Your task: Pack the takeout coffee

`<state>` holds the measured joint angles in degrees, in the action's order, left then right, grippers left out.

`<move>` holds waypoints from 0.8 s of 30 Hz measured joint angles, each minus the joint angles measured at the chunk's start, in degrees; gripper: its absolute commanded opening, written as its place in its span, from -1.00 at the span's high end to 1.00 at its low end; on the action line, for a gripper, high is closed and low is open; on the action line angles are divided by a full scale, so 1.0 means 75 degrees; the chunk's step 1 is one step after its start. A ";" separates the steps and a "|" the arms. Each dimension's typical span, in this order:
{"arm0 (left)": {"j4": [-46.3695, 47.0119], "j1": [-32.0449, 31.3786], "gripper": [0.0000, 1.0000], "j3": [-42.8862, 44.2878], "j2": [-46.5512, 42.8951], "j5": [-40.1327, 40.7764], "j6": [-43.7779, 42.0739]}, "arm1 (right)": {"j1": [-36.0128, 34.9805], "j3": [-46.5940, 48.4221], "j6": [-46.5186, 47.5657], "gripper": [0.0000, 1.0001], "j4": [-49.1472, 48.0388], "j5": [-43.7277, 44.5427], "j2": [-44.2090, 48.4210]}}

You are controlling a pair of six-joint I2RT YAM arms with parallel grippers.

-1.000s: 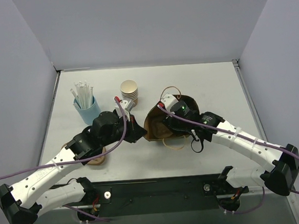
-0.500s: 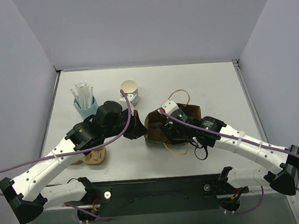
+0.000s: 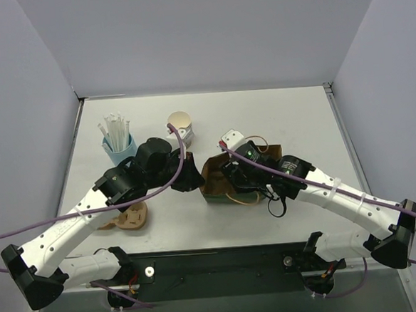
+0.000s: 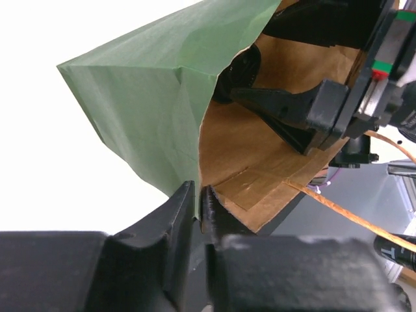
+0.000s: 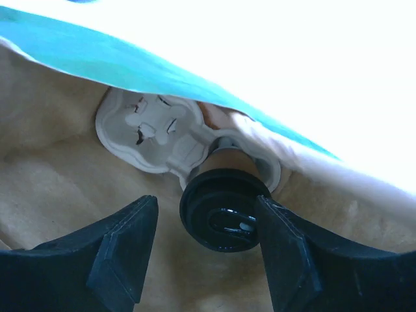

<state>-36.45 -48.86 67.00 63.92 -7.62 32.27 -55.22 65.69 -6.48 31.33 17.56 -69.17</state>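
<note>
Inside the paper bag [image 3: 211, 178], your right claw [image 5: 205, 224], jaws spread empty, straddles the takeout coffee [image 5: 224, 211] in its pulp carrier [image 5: 153, 133], so back straight out while your left claw [image 4: 198, 195] pinches the rim.

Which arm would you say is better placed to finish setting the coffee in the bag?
Probably right: the right gripper is inside the bag, fingers open either side of the coffee in the carrier; the left gripper is shut on the bag's edge, holding it open.
</note>
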 measured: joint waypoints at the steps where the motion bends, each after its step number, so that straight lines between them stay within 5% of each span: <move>1: 0.0000 0.0026 0.41 0.0026 0.0026 0.0012 -0.0009 | 0.0000 0.0050 0.0041 -0.21 0.0006 0.0009 -0.0038; 24: 0.0026 0.1037 -0.09 0.0603 0.0224 0.0391 -0.0300 | 0.0577 0.2154 0.0388 -0.24 0.0277 0.0580 -0.0711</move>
<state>-36.25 -41.08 71.53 65.60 -4.69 30.02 -50.89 81.84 -3.57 33.41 21.91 -74.50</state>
